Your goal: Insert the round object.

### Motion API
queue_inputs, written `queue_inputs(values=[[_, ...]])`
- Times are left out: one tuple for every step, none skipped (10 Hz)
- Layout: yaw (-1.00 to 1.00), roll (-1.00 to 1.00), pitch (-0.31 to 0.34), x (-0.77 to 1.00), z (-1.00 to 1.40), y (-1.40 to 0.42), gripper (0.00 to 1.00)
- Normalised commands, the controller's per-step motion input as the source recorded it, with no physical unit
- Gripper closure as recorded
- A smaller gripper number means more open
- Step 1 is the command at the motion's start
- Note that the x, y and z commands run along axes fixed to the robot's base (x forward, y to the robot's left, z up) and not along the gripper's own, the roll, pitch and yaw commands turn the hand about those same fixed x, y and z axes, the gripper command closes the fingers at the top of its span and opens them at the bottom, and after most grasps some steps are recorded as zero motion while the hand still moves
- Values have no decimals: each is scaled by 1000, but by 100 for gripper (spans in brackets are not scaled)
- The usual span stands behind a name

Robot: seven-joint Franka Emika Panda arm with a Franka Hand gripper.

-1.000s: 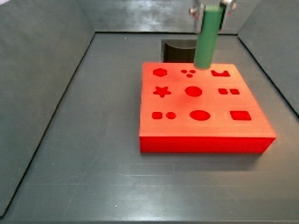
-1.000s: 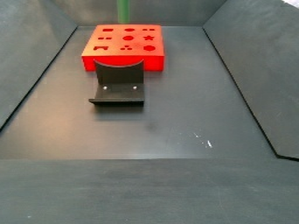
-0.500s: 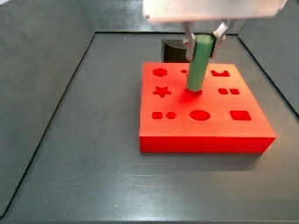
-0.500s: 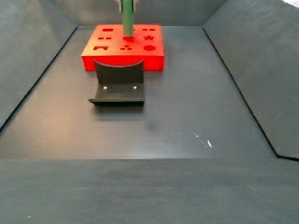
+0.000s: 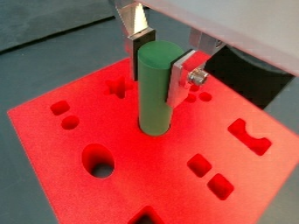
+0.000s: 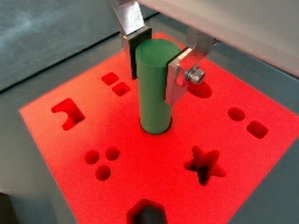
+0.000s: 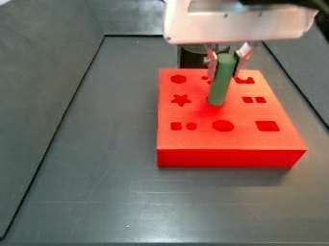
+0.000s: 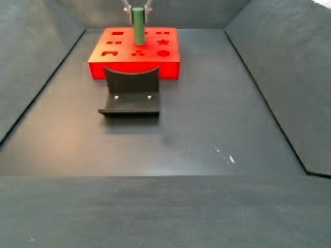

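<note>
Both your wrist views sit close above the red block (image 5: 70,131), peering steeply down past the claw (image 6: 162,54), one side view near and high over the block (image 7: 229,135), another farther back, block (image 8: 135,53) upper centre, desk (image 8: 195,165) foreground.

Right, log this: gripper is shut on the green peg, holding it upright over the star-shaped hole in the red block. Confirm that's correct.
Not the star. In both wrist views the gripper is shut on the green peg, upright, but its lower end sits at a round hole near the middle of the red block. The star-shaped hole lies apart from it, open. The rest stands.
</note>
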Motion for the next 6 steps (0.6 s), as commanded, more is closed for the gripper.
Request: queue_inputs(values=[[0, 30, 131, 0, -474, -54, 100], [-60, 0, 257, 171, -711, 0, 100], [-69, -40, 177, 97, -834, 0, 100], [-57, -50, 180, 74, -809, 0, 100], [-54, -56, 197, 3, -717, 0, 100], [0, 0, 90, 0, -200, 0, 100]])
